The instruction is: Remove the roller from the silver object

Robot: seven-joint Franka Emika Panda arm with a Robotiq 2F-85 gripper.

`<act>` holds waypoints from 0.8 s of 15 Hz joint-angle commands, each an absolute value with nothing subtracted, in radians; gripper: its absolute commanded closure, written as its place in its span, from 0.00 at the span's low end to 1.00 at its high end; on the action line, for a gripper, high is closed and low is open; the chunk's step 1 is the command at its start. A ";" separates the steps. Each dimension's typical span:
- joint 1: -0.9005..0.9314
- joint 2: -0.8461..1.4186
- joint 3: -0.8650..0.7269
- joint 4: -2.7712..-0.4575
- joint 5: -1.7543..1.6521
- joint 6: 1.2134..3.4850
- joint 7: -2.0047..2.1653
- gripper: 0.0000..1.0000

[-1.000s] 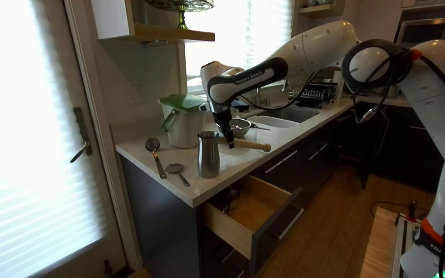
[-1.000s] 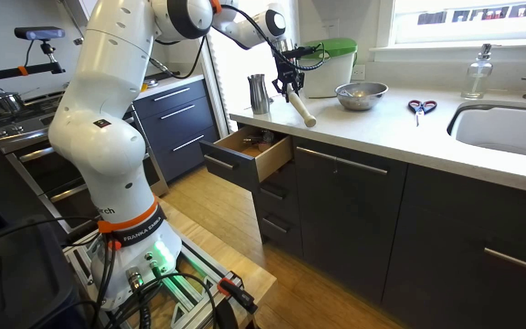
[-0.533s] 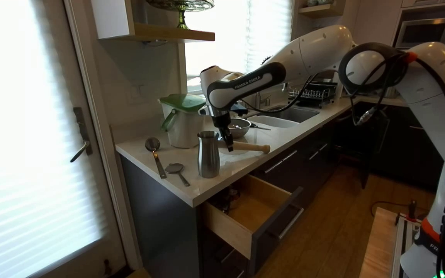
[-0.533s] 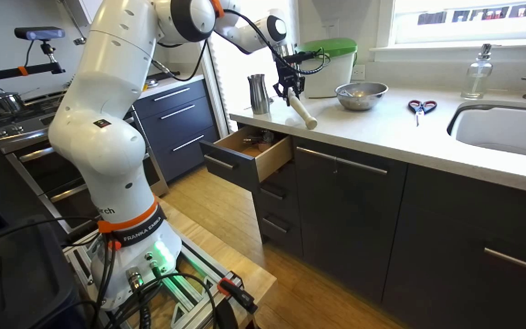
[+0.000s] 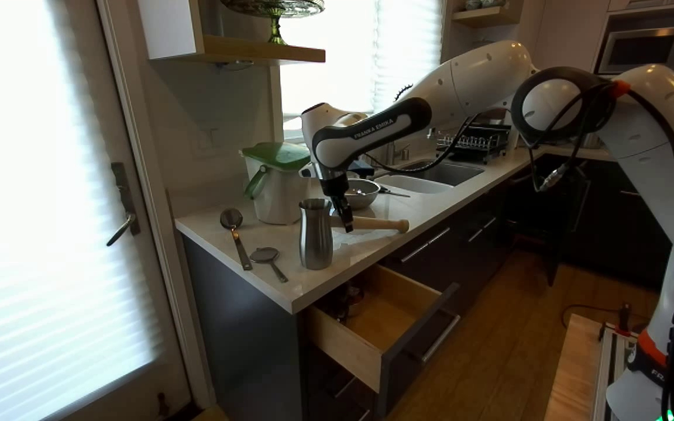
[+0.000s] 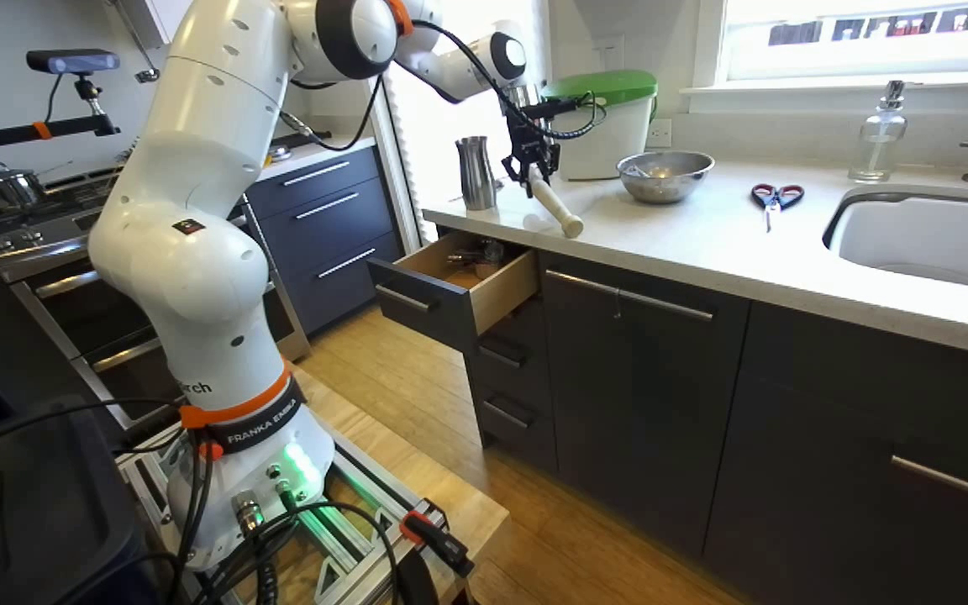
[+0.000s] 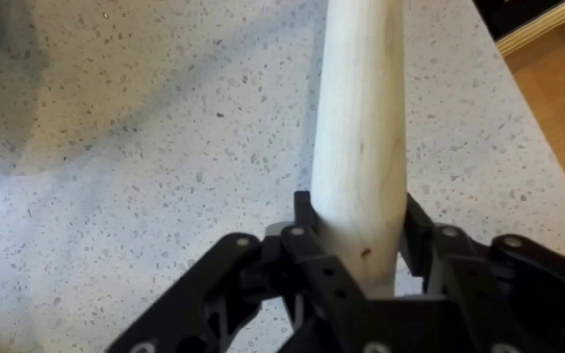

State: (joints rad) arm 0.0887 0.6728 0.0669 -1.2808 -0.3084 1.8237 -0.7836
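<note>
The roller (image 5: 379,223), a pale tan wooden pin, lies nearly level outside the silver cup, low over the counter; I cannot tell if it touches it. It also shows in an exterior view (image 6: 553,202) and in the wrist view (image 7: 361,113). The silver cup (image 5: 316,237) stands upright near the counter's corner; it also shows in an exterior view (image 6: 476,172). My gripper (image 7: 358,208) is shut on the roller, a finger against each side. In an exterior view the gripper (image 5: 347,228) is close beside the cup. One roller end is hidden.
A green-lidded white bin (image 5: 281,193) and a metal bowl (image 6: 665,176) stand behind the gripper. A round spoon and a strainer (image 5: 264,255) lie left of the cup in an exterior view. Scissors (image 6: 776,197) lie near the sink. A drawer (image 5: 384,316) is open below the counter edge.
My gripper has come down a little with the roller in it over the last second. The roller's free end has hardly moved in the last half second. The cup has not moved.
</note>
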 commanded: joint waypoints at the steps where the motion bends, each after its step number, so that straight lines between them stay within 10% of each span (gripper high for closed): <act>1: 0.092 0.685 0.063 -1.273 -0.336 1.833 -0.788 0.75; 12: 0.093 0.698 0.063 -1.269 -0.344 1.827 -0.795 0.59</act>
State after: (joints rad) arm 0.0887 0.6864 0.0669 -1.2808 -0.3191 1.8237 -0.7861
